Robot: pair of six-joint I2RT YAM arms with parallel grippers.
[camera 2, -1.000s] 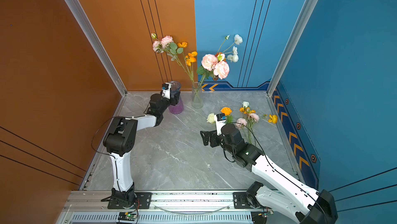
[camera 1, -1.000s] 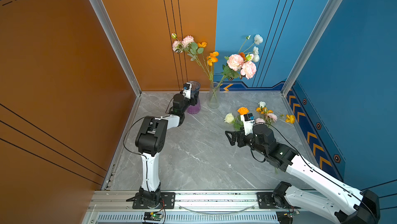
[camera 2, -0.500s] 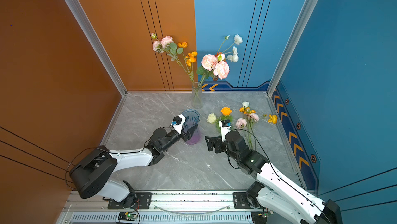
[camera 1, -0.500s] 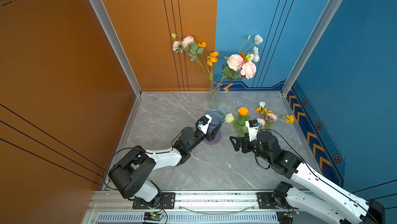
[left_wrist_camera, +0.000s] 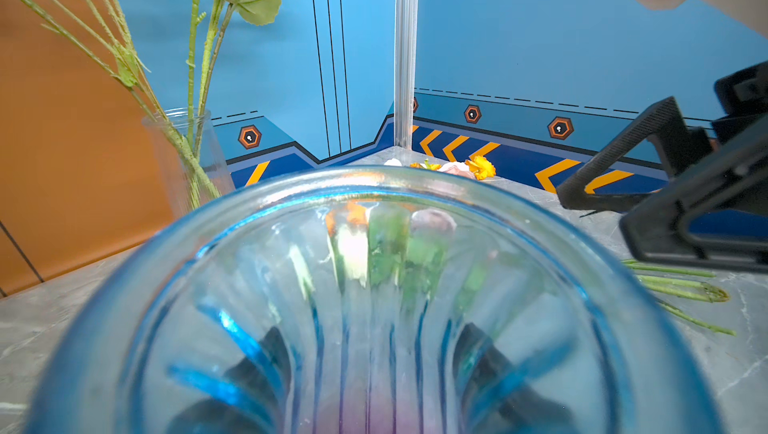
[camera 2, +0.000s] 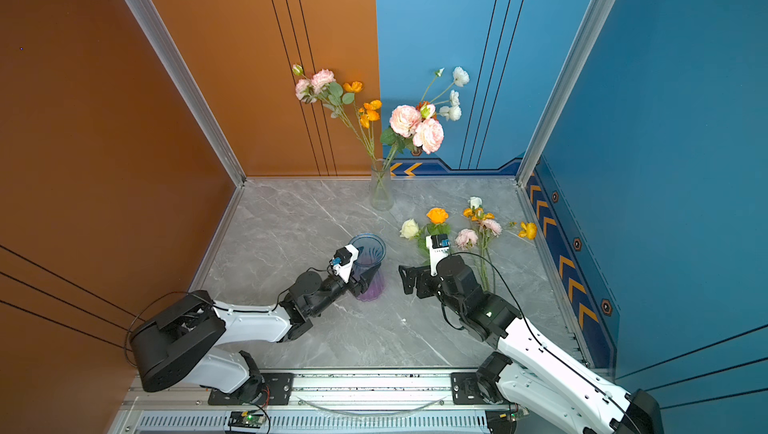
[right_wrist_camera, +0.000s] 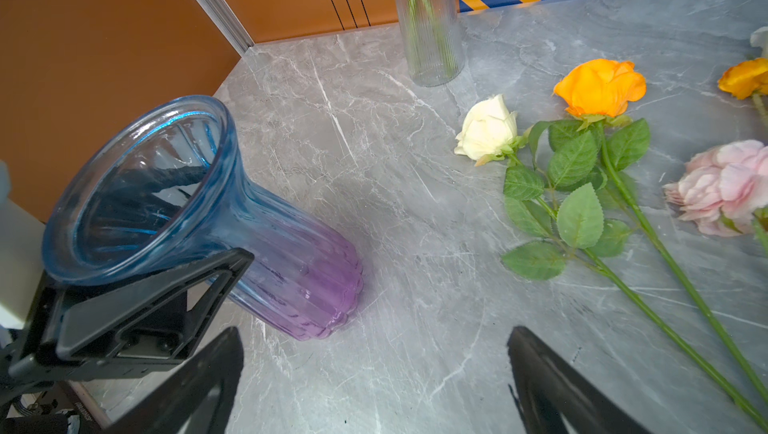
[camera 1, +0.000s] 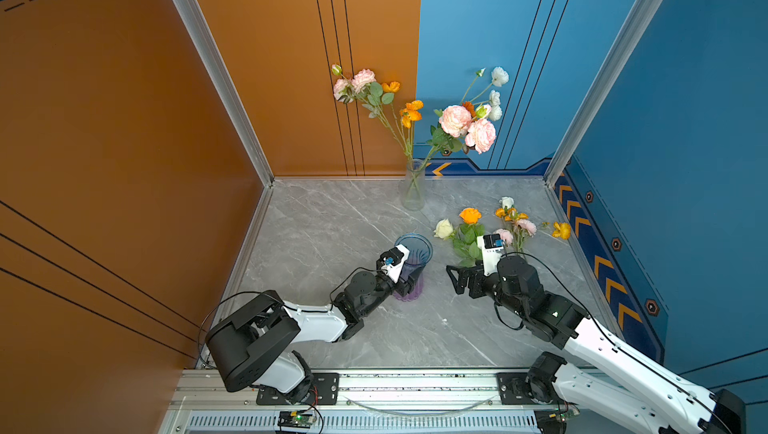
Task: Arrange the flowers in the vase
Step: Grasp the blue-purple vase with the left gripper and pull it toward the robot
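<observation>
Flowers: loose on table, beside blue vase. Left gripper: clamped on it. Right gripper: wide apart, empty, near stems. Picking step; next, likely: pinch one stem, lift.

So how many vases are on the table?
2. A clear vase stands at the back holding flowers; a blue-purple vase sits mid-table, gripped by the left pincer.
</observation>
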